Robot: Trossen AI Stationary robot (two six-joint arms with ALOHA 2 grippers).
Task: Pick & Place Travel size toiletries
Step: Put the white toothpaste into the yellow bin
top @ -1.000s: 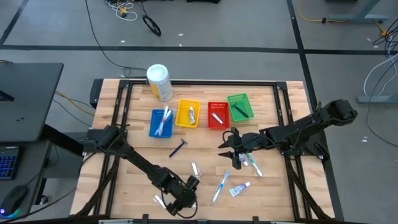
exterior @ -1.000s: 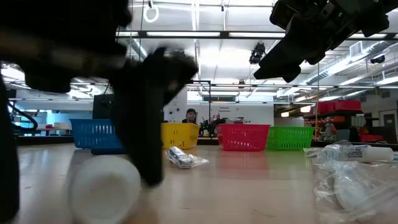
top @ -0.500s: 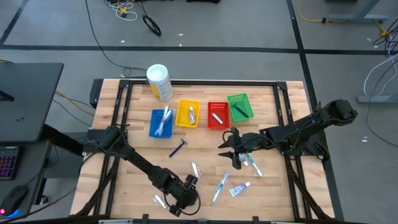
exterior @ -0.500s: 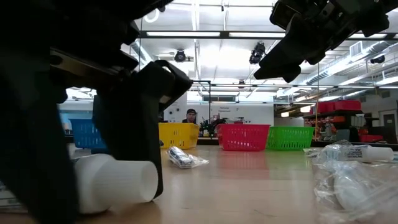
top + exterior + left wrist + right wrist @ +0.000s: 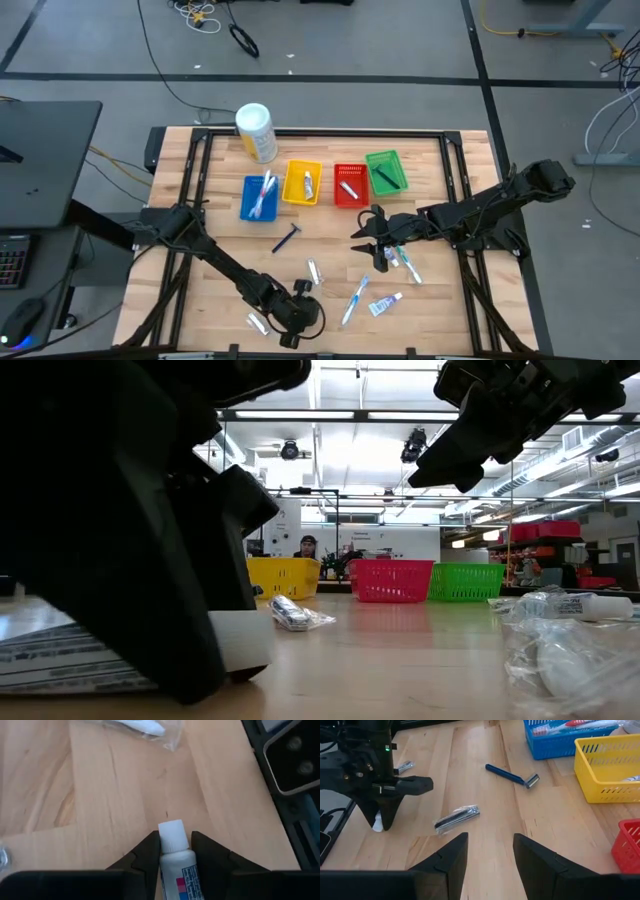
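Note:
My left gripper [image 5: 290, 322] is down at the table's near edge, closed around a small white toothpaste tube [image 5: 177, 870] with a blue and pink print. The tube's white cap [image 5: 240, 645] pokes out past the fingertips. My right gripper [image 5: 365, 235] hangs open above the table right of the middle, holding nothing. Loose toiletries lie on the wood: a blue razor [image 5: 288, 238], a wrapped razor [image 5: 457, 817], a toothbrush [image 5: 355, 300] and another tube [image 5: 385, 303]. My left gripper pinches the toothpaste tube between its two fingers at the tube's shoulder [image 5: 176, 854], just behind the cap. The fingers slant down from the far left and lie along the tube, and the cap [image 5: 171, 831] sticks out beyond them. The cap end sits low at the tabletop.
Blue [image 5: 259, 196], yellow [image 5: 302, 183], red [image 5: 350, 185] and green [image 5: 385, 171] baskets stand in a row at the far side, some with items in them. A white-and-yellow canister [image 5: 256, 133] stands behind them. A wrapped item [image 5: 257, 323] lies left of my left gripper.
My left gripper has rolled about its own axis without shifting from its spot, and its fingers have closed in on the toothpaste tube. The tube has swung round on the table, its cap now pointing toward the right. My right arm has kept still.

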